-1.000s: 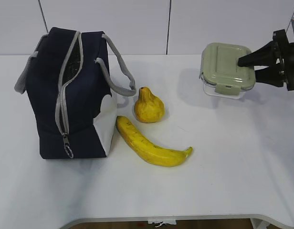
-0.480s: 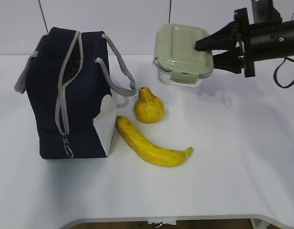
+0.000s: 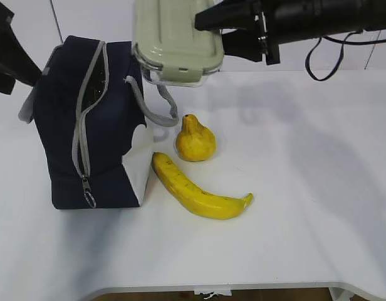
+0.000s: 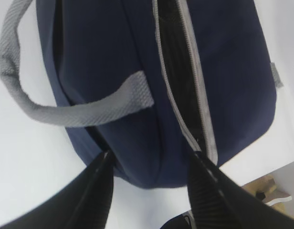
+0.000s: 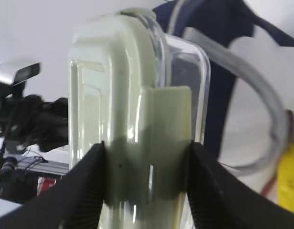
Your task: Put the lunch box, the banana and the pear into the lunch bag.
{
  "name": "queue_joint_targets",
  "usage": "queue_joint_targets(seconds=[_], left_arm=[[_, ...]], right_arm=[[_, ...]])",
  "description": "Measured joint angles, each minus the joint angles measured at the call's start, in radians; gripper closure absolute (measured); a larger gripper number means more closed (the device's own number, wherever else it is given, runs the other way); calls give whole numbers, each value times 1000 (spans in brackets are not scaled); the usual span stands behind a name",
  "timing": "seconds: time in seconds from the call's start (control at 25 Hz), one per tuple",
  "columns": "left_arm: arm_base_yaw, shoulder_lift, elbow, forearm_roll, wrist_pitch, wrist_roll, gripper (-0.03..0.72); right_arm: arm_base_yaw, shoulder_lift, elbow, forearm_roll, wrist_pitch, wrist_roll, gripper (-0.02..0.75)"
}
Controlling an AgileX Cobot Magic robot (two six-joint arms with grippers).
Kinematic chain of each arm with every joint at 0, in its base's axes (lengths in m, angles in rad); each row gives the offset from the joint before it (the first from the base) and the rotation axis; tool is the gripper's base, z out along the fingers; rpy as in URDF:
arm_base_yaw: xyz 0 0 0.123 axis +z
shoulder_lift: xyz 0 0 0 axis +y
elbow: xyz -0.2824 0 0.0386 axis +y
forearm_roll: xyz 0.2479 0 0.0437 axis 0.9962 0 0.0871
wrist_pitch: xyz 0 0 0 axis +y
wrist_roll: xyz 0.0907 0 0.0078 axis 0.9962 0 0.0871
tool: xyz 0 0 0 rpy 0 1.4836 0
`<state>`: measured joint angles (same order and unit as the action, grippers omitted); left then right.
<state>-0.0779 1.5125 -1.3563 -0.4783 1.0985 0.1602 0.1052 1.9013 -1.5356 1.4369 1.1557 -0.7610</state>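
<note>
- Tabletop (image 3: 306,207): white, carries the bag and both fruits.
- Lunch bag (image 3: 86,132): stands upright at the left of the tabletop, its zipper running over the top and down the near end. The zipper is parted along the top; the slot looks narrow in the left wrist view. Its long axis runs away from the exterior camera.
- Lunch box (image 3: 174,41): held in the air, clear of the tabletop, above the bag's right upper edge and right handle. Not yet over the slot; the slot lies to the box's left and below.
- Right pincer (image 3: 212,25): reaches in from the right and is clamped on the lunch box across lid and glass, one finger on each face (right wrist view). This arm carries the load.
- Left pincer (image 4: 149,183): fingers spread apart, holding nothing, hovering at the bag's upper left edge with the zipper slot off to the right finger's side.
- Banana (image 3: 196,191): lies on the tabletop, just right of the bag's base, long axis slanting toward front right.
- Pear (image 3: 195,141): upright, just behind the banana, near the bag's handle.
- Judgement: box must shift left and the slot likely needs widening; snagging on the handle is the risk.
</note>
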Motion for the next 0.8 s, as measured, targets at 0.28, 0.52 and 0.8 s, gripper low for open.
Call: queue_joint_targets(seconds=[0.28,0.52,0.8], left_arm=[[0,89,-11,-60,0,37,306],[0,110,-11,-67,-4,64,573],[0,110,-11,-82,10,97,691]], right_arm=[[76,0,-42,6,-113,2,359],[140,35,-46,43,-137,4,359],[198,44,-46,76,-205,5,360]])
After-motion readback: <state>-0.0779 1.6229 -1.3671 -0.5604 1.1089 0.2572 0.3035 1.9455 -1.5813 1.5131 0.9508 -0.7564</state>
